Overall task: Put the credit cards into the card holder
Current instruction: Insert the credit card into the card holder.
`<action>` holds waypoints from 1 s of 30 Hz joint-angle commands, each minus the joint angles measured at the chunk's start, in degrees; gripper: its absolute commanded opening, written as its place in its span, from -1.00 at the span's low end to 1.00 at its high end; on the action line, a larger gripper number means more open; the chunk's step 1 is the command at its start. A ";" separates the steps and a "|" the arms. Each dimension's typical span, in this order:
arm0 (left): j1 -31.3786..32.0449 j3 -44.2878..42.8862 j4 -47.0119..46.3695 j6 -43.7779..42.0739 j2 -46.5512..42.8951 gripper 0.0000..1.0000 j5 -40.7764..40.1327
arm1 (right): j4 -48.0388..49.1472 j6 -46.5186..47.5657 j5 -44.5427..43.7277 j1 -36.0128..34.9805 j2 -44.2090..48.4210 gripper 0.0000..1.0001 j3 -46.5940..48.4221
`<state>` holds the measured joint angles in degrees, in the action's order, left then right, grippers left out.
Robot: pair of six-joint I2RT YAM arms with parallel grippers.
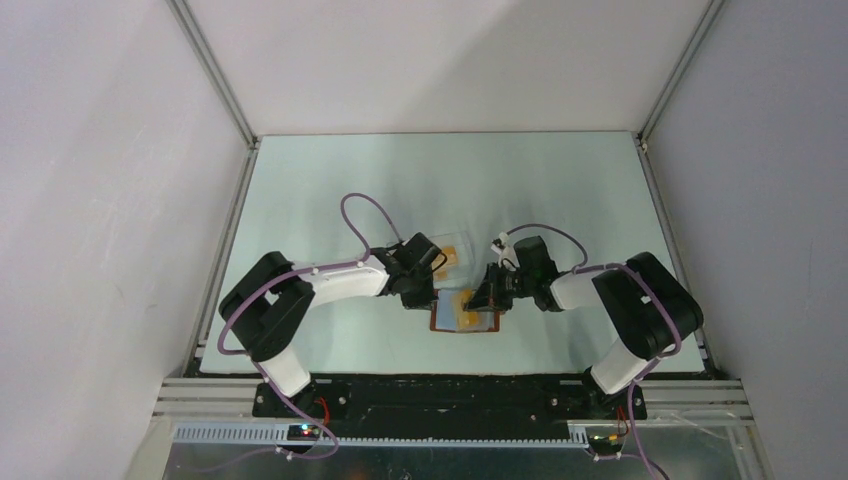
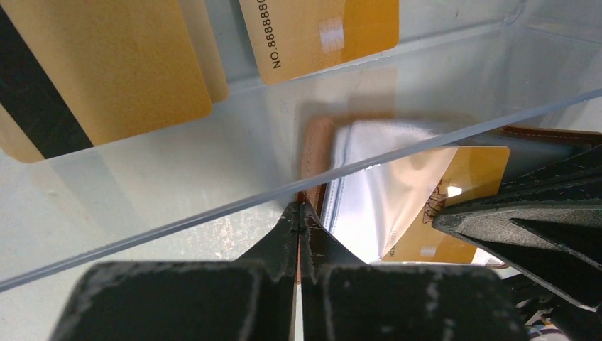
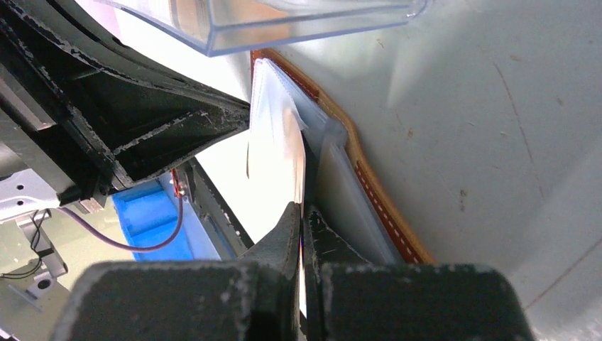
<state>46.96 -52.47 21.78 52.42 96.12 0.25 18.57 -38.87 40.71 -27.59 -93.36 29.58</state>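
Left end effector (image 2: 299, 231) first, right under the lens: fingers pressed tight together, nothing showing between them, tips down at the brown edge of the holder (image 3: 365, 188). It's pinning the holder, I'd say. Right end effector (image 3: 304, 220) is clamped too, and it looks to have a gold card nipped between its tips. The holder lies open on the table (image 3: 497, 142) between the two arms, with that card (image 2: 472, 177) partly under a clear pocket leaf. Just beyond sits the clear box (image 2: 177, 163) with more cards (image 2: 99, 71) inside. The trick here, to my eye: push the card gently without yanking, press the left tips firmly so the holder can't skid, and see that card slid fully home.
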 commanded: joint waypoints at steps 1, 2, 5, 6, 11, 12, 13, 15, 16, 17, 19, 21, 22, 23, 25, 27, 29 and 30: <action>0.51 -0.10 1.51 -1.24 2.16 -1.00 -0.73 | 5.60 -2.02 -4.41 -2.38 -2.15 -1.00 -0.32; 0.64 -0.03 1.51 -1.21 2.08 -1.00 -0.77 | 5.86 -2.23 -4.45 -2.60 -2.30 -1.00 -0.27; 0.62 0.14 1.50 -1.11 2.06 -1.00 -0.86 | 7.26 -3.54 -4.54 -3.45 -3.42 -1.00 -0.29; 0.62 0.10 1.51 -1.10 1.99 -1.00 -0.87 | 7.57 -3.82 -4.47 -3.53 -3.68 -1.00 -0.30; 0.61 0.16 1.42 -1.10 2.01 -1.00 -0.89 | 9.23 -5.26 -4.48 -4.74 -4.62 -1.00 -0.36; 0.60 0.13 1.47 -1.10 2.03 -1.00 -0.88 | 9.23 -5.34 -4.53 -4.83 -4.74 -1.00 -0.34; 0.59 0.19 1.49 -1.10 1.94 -1.00 -0.91 | 9.22 -5.47 -4.57 -4.88 -4.86 -1.00 -0.32; 0.59 0.13 1.50 -1.10 1.94 -1.00 -0.95 | 9.35 -5.77 -4.47 -5.16 -5.28 -1.00 -0.32; 0.59 0.10 1.51 -1.05 1.91 -1.00 -0.95 | 9.40 -5.93 -4.47 -5.34 -5.48 -1.00 -0.32; 0.63 0.09 1.44 -1.03 1.85 -1.00 -0.95 | 9.39 -5.98 -4.44 -5.35 -5.58 -1.00 -0.32; 0.66 0.29 1.46 -0.97 1.66 -1.00 -1.00 | 9.32 -6.14 -4.50 -5.58 -5.90 -1.00 -0.32; 0.72 0.40 1.48 -0.78 1.48 -1.00 -1.04 | 9.12 -6.27 -4.84 -5.89 -6.25 -1.00 -0.32; 0.74 0.38 1.45 -0.75 1.42 -1.00 -1.06 | 9.29 -6.63 -4.91 -6.00 -6.58 -1.00 -0.32; 0.69 0.36 1.47 -0.75 1.28 -1.00 -1.05 | 9.38 -6.90 -4.97 -6.09 -6.79 -1.00 -0.27; 0.79 0.46 1.50 -0.62 1.13 -1.00 -1.04 | 9.83 -7.60 -5.00 -6.27 -7.31 -1.00 -0.35; 0.83 0.64 1.46 -0.39 0.97 -1.00 -1.09 | 10.67 -8.41 -5.55 -6.47 -6.98 -1.00 -0.75; 0.77 0.77 1.48 -0.19 0.78 -1.00 -1.08 | 10.83 -9.19 -6.06 -6.32 -6.35 -1.00 -1.35; 0.83 0.82 1.50 -0.16 0.75 -1.00 -1.05 | 10.50 -9.11 -6.69 -6.28 -5.93 -1.00 -1.43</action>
<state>46.89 -52.90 23.75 52.01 95.85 -1.67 27.75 -47.81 39.66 -31.35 -98.35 29.10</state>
